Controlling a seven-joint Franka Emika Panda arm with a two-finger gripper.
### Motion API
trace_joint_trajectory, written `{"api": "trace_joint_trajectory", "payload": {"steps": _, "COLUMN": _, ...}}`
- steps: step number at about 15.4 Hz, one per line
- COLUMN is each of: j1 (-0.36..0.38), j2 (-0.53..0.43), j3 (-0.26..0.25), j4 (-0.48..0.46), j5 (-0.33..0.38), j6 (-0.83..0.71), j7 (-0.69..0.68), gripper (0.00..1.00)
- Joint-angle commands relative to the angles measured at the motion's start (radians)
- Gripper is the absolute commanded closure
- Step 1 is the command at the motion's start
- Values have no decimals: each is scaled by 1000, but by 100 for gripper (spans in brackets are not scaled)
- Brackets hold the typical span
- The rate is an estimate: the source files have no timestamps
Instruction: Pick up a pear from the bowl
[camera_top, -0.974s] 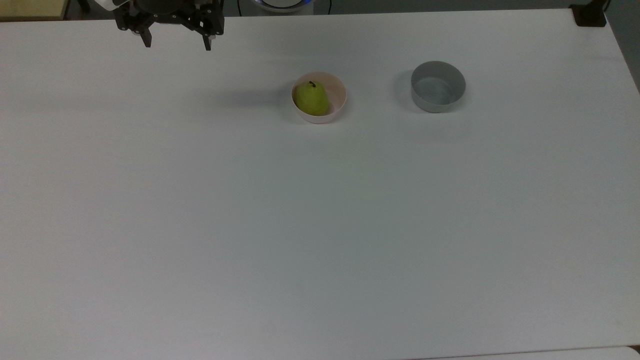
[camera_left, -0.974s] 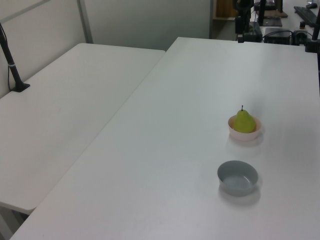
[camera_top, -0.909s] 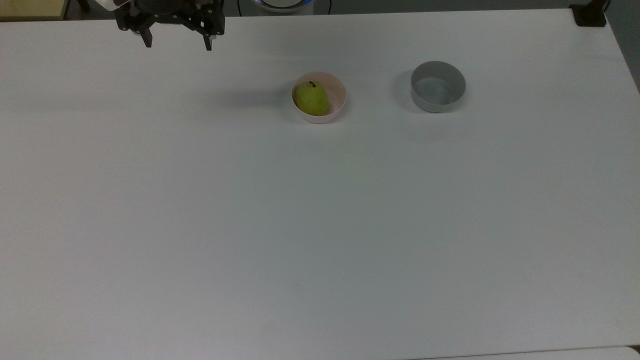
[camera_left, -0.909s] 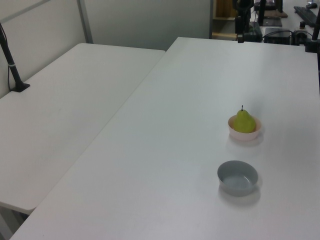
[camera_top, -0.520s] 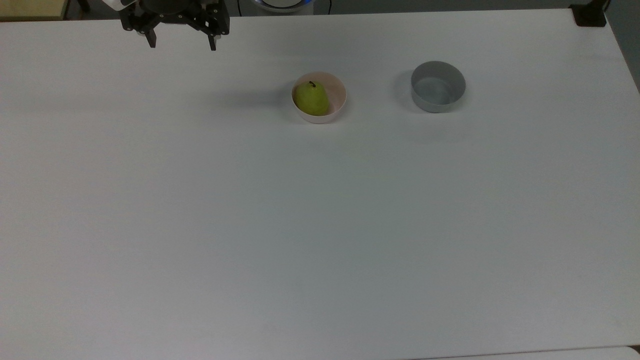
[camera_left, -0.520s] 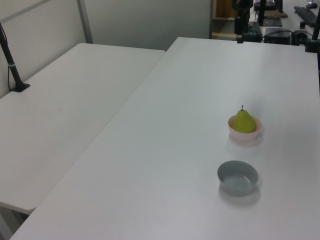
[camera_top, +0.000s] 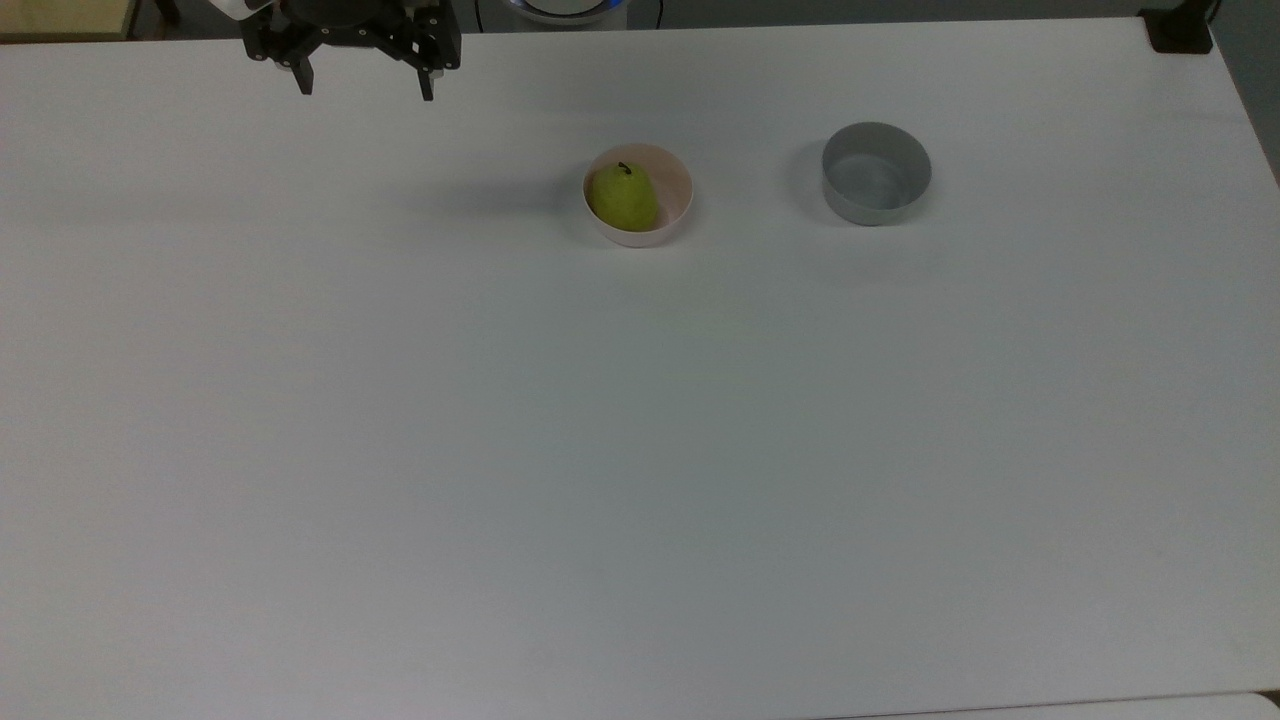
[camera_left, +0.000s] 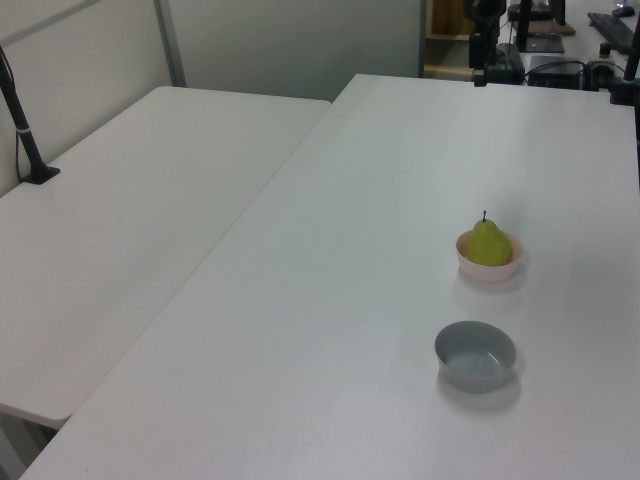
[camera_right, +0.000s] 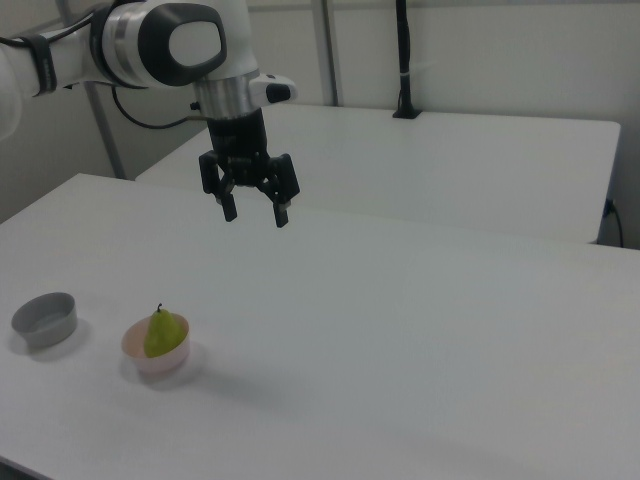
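Note:
A yellow-green pear (camera_top: 623, 196) (camera_left: 489, 243) (camera_right: 160, 333) with a short dark stem stands upright in the pale pink bowl (camera_top: 673, 205) (camera_left: 488, 270) (camera_right: 150, 362) on the white table. My gripper (camera_top: 365, 88) (camera_right: 254, 213) hangs open and empty, high above the table near the top view's upper left. It is well to the left of the bowl in the top view, and up and to the right of it in the right view. In the left view, the gripper (camera_left: 484, 62) is at the far end of the table.
An empty grey cylindrical bowl (camera_top: 876, 172) (camera_left: 475, 355) (camera_right: 45, 319) stands to the right of the pink bowl in the top view. A second white table (camera_left: 120, 230) adjoins. A black post base (camera_top: 1180, 30) sits at the top view's upper right corner.
The gripper has drifted slightly to the right in the top view. Pear and bowls have not moved.

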Motion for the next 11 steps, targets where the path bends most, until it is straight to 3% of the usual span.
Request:
{"api": "trace_joint_trajectory", "payload": {"steps": 1, "j1": 38, "j2": 0, "j3": -23, "j4": -6, "j5": 13, "j6": 17, "j7": 28, "gripper": 0}}
{"api": "trace_joint_trajectory", "payload": {"steps": 5, "j1": 108, "j2": 6, "j3": -24, "j4": -6, "j5": 13, "j6": 13, "j7": 33, "gripper": 0}}
{"api": "trace_joint_trajectory", "payload": {"steps": 11, "j1": 303, "j2": -16, "j3": -66, "j4": -10, "j5": 16, "j6": -16, "j7": 21, "gripper": 0}}
